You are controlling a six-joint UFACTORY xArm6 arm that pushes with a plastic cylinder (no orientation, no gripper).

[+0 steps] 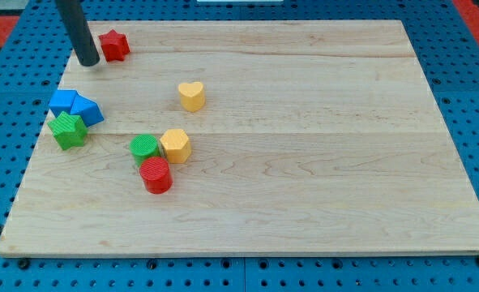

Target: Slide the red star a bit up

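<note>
Red star (114, 45) sits near the board's top-left, and the bare rod tip (87, 62), holding nothing, stands just left-below it, so next it must get under the star and push upward.

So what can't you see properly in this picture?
- Rod's upper part: cut off by the view's top edge; only my tip shows, just left of the red star.
- Blue blocks: pressed together, shapes unclear.
- Green cylinder: partly hidden behind the red cylinder.
</note>
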